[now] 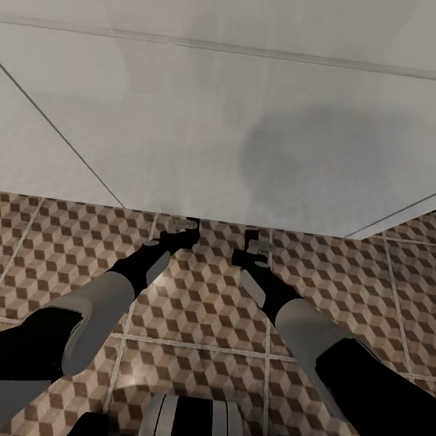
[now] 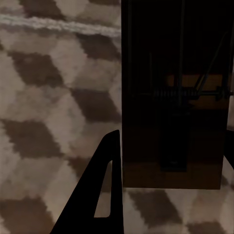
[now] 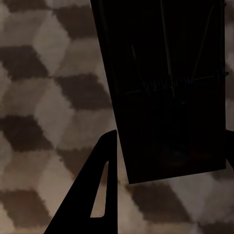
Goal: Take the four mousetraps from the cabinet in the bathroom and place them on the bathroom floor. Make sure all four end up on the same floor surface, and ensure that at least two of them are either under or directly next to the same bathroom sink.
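Note:
In the left wrist view a dark brown mousetrap (image 2: 171, 105) with a wire spring fills the gap between the fingers of my left gripper (image 2: 173, 134), which is shut on it just above the bathroom floor (image 2: 53, 97). A second dark mousetrap (image 3: 161, 73) sits the same way in my right gripper (image 3: 171, 132), also shut on it. In the head view both grippers, left (image 1: 183, 226) and right (image 1: 257, 244), reach forward side by side, low over the cube-pattern floor (image 1: 201, 298), at the foot of a large white body (image 1: 187, 139). Whether that body is the sink's vanity I cannot tell. The cabinet is out of view.
The white body spans the far half of the head view, and its base line meets the tiles right at my fingertips. Tiled floor stretches to both sides and back toward my base (image 1: 189, 426).

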You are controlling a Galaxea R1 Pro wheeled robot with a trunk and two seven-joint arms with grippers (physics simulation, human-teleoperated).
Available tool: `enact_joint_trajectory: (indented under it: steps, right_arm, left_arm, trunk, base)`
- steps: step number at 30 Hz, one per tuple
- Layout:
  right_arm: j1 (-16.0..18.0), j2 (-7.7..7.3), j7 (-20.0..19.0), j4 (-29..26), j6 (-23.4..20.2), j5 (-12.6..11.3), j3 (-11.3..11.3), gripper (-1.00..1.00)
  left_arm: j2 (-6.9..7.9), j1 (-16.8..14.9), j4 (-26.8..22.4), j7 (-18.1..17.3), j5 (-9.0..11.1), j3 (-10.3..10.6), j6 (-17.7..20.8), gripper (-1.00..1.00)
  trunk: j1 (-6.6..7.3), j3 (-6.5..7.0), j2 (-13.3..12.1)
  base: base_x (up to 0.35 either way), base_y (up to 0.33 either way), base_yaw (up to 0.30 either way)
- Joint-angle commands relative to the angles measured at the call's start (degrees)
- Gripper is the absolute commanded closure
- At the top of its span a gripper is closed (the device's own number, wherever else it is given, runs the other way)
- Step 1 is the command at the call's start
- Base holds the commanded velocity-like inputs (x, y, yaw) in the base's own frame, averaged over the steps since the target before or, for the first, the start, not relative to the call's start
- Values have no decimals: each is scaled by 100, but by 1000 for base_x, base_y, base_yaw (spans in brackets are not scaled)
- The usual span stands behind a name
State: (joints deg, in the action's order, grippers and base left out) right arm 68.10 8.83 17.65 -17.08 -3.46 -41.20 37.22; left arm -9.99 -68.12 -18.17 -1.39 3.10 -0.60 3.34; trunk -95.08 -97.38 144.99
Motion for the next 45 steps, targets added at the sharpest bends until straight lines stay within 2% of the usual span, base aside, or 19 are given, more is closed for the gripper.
enact_joint_trajectory:
  steps: [1, 37, 45]
  right_arm:
    - [6, -4, 46, -14, -28, -29, 48, 100]
    - [28, -4, 46, -23, -5, -29, 48, 100]
    - [28, -5, 46, -23, -5, -29, 49, 100]
  left_arm:
    - [-1, 0, -11, 2, 24, -2, 35, 100]
    - [-1, 0, -11, -36, 24, -2, 35, 100]
    - [-1, 0, -11, -39, 24, -2, 39, 100]
  trunk:
    - [1, -3, 1]
    - [1, -3, 1]
    - [-20, -180, 12]
  base:
    - [0, 0, 0]
    - [0, 0, 0]
    - [0, 0, 0]
